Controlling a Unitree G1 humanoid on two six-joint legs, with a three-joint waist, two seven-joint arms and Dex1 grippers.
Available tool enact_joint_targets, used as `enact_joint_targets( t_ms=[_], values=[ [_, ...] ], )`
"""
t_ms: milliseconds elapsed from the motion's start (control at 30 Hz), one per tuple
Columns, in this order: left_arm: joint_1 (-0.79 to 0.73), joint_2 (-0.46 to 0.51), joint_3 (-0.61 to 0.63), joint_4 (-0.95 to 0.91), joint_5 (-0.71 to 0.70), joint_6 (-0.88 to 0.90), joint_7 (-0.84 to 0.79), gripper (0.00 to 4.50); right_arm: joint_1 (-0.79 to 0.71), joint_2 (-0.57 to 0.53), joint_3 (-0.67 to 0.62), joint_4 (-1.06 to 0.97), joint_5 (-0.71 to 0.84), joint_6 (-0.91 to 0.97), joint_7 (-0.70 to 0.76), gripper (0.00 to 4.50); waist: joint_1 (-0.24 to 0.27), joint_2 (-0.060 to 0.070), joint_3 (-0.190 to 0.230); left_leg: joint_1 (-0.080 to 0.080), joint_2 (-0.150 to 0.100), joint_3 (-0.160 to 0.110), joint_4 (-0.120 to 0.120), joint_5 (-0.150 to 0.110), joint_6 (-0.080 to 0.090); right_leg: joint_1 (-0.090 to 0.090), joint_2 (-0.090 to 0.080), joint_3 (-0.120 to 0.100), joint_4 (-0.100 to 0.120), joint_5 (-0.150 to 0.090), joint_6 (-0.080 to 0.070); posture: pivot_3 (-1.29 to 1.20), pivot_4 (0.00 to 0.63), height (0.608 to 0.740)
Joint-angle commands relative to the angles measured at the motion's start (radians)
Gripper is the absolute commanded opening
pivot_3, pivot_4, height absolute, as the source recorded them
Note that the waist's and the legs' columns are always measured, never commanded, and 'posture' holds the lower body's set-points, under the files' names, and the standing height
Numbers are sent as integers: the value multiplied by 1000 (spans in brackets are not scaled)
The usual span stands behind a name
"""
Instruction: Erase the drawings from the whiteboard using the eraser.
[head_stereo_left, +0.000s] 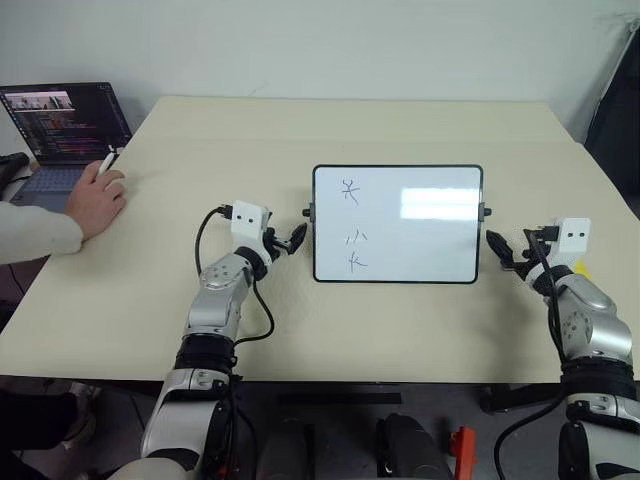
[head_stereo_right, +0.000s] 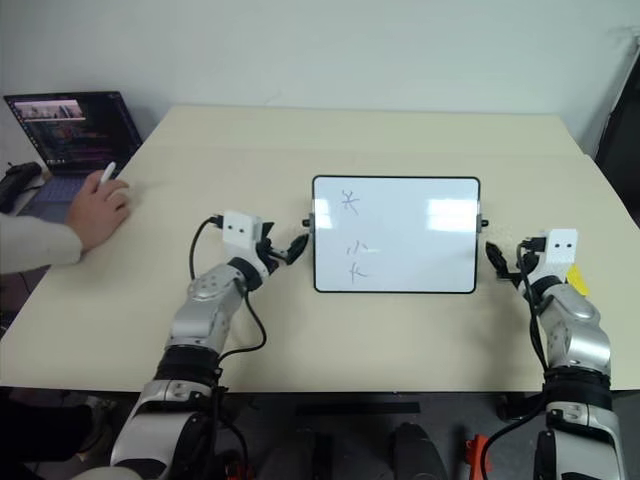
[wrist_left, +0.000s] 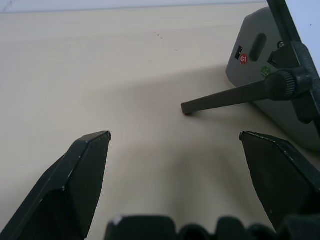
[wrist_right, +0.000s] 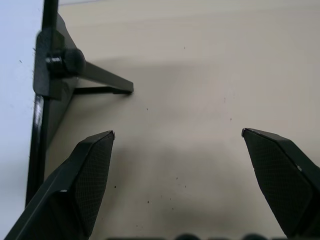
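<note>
Beige Tabletop, Whiteboard Centred, Both Grippers Released

Head views: Beige table (head_stereo_left: 420, 130) is carrying the whiteboard (head_stereo_left: 420, 245) at its centre, propped on a stand. The drawings (head_stereo_left: 353, 232), three small dark scribbles, are sitting in a column along the board's left part. The left gripper (head_stereo_left: 296, 238) is hovering just beside the board's left edge, near the small black knob (head_stereo_left: 308, 212) on that side, fingers parted and gripping nothing. The right gripper (head_stereo_left: 503, 250) is hovering just beside the board's right edge, also spread and empty. The eraser (head_stereo_right: 577, 279), a small yellow block, is lying on the table on the outer side of the right wrist, partly hidden by it. A person's hand (head_stereo_left: 96, 200) is resting on the table's far left, holding a white pen (head_stereo_left: 107, 163), next to an open laptop (head_stereo_left: 68, 125).

Left wrist view: The two black fingers (wrist_left: 75, 185) are standing wide apart over bare tabletop. The board's grey back (wrist_left: 260, 65) and a dark stand leg (wrist_left: 225, 97) are showing ahead, apart from the fingers.

Right wrist view: The fingers (wrist_right: 85, 180) are standing wide apart with bare table between them. The board's black frame edge (wrist_right: 40, 100) and stand leg (wrist_right: 105, 80) are lying beside one finger, not touching it.
</note>
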Motion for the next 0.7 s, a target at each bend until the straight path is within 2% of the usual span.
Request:
enact_joint_targets(
  t_ms=[33,300,467,567,700],
  values=[
    [-40,-9,-5,22,4,-40,-3,4500,-3,-2,-15,-29,4,-23,-10,4474,0,0,0,0,0,0,0,0,0,0,0,0,0,0,0,0,150,740],
    [-53,-7,-9,29,4,-52,-14,4500,-23,1,-15,-12,5,-31,-7,4474,0,0,0,0,0,0,0,0,0,0,0,0,0,0,0,0,150,740],
    [-19,47,12,-90,-37,4,-77,4500,-17,-37,-32,-50,18,-11,9,4474,-1,0,0,0,0,0,0,0,0,0,0,0,0,0,0,0,150,740],
    [29,113,36,-180,-67,35,-129,4500,-15,-59,-45,-73,33,4,16,4474,-3,0,0,0,0,0,0,0,0,0,0,0,0,0,0,0,150,740],
    [113,205,170,-397,-306,214,-235,4500,6,-92,-64,-117,52,48,25,4474,-9,0,0,0,1,0,-1,0,0,-1,0,1,0,0,-1,0,150,740]
  ],
)
